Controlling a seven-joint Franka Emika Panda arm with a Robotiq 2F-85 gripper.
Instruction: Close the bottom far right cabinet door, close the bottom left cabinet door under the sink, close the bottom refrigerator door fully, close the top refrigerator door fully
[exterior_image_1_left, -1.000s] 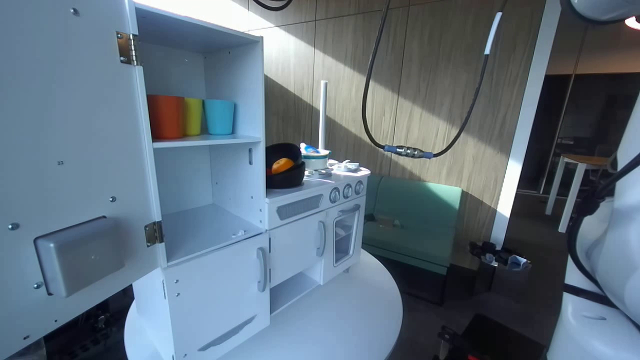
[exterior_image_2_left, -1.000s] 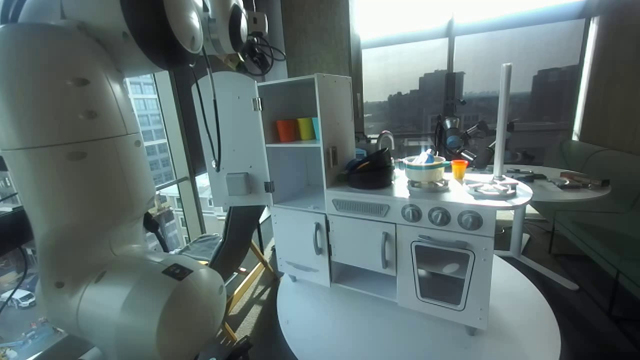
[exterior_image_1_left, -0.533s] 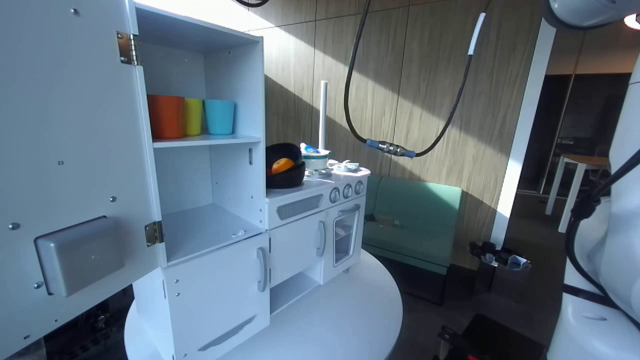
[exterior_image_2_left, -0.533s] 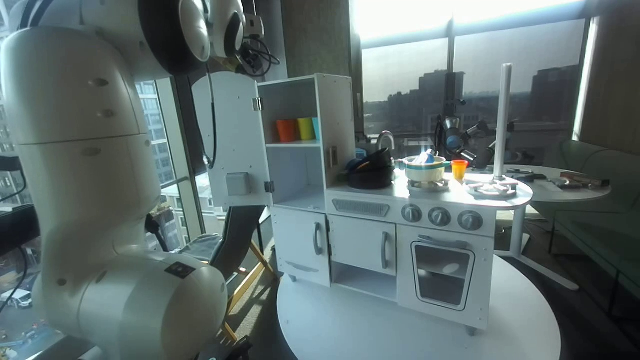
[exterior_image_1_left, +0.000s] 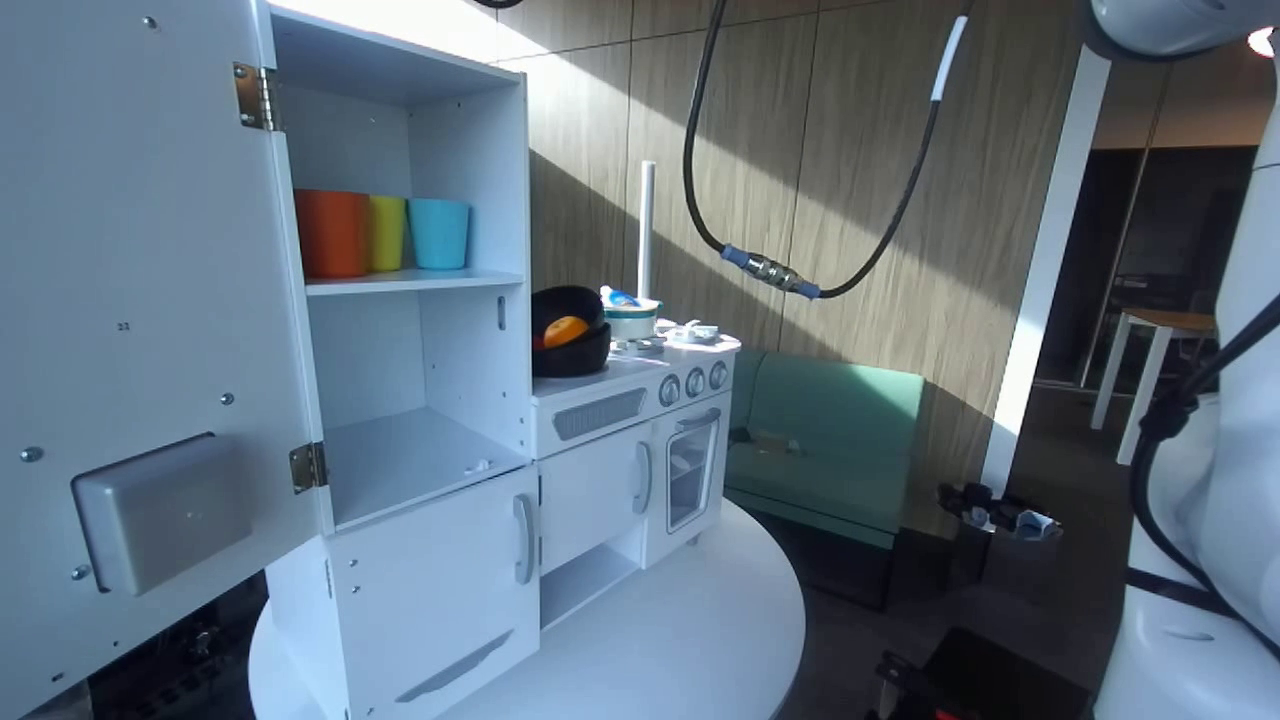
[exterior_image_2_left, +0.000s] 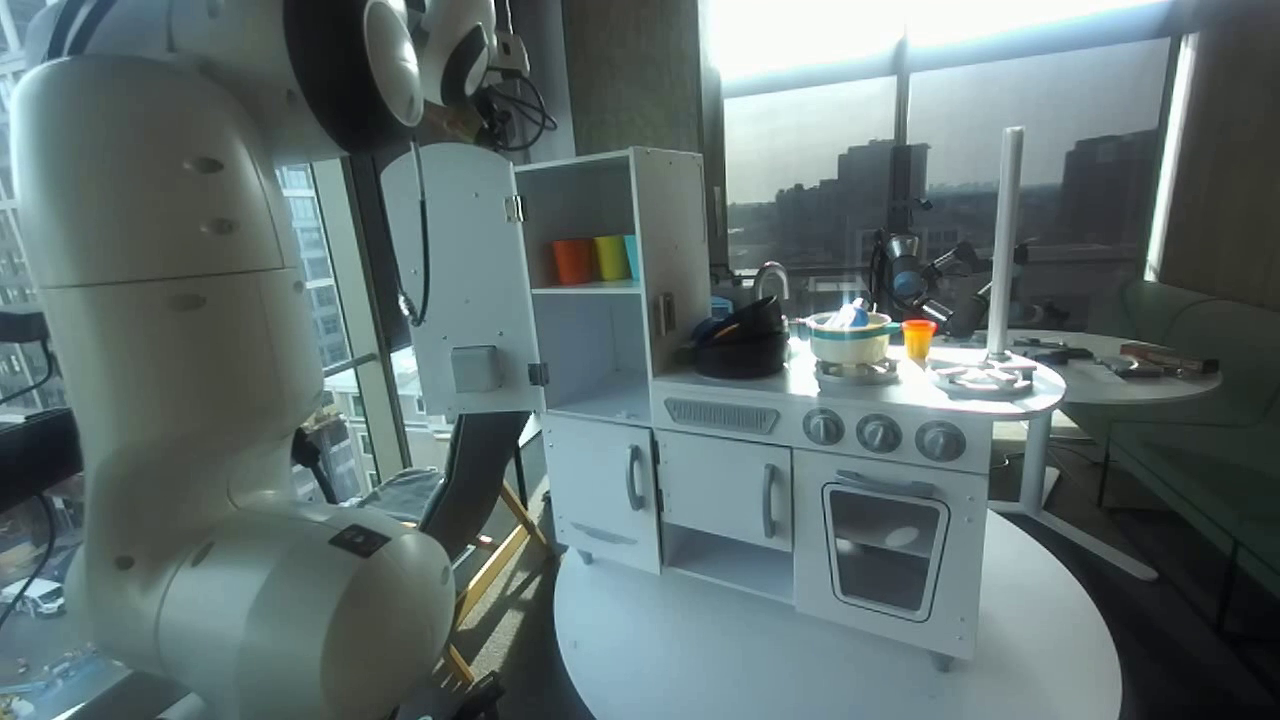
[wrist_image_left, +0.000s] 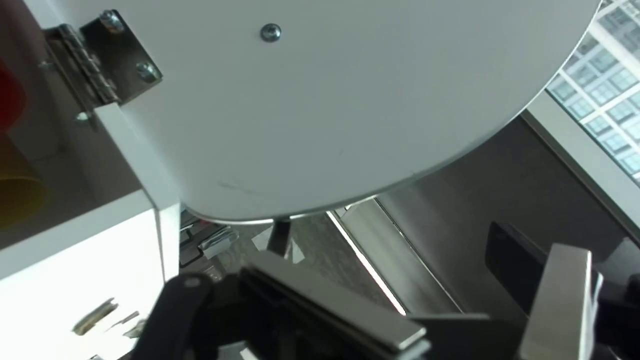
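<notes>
The top refrigerator door (exterior_image_1_left: 150, 300) stands wide open on its left hinges, inner face and grey box showing in both exterior views (exterior_image_2_left: 470, 270). In the wrist view its rounded top (wrist_image_left: 325, 115) lies ahead of my gripper (wrist_image_left: 397, 261). My gripper is open and empty; one dark fingertip lies near the door's top edge, contact unclear. The fingers cannot be made out in the exterior views. The bottom refrigerator door (exterior_image_2_left: 595, 480) looks shut, also in an exterior view (exterior_image_1_left: 430, 580). The bottom left cabinet door (exterior_image_2_left: 715, 485) and the windowed bottom far right door (exterior_image_2_left: 970, 560) look shut.
Orange, yellow and blue cups (exterior_image_1_left: 438, 235) stand on the fridge shelf. Black pans (exterior_image_2_left: 740, 350) and a pot (exterior_image_2_left: 850, 340) are on the countertop. The toy kitchen stands on a round white table (exterior_image_2_left: 840, 660). A cable (exterior_image_1_left: 770, 270) hangs from the arm.
The upper arm has shifted a little to the right in an exterior view, and the hanging cable has moved left. The top refrigerator door has swung very slightly, seemingly towards closed.
</notes>
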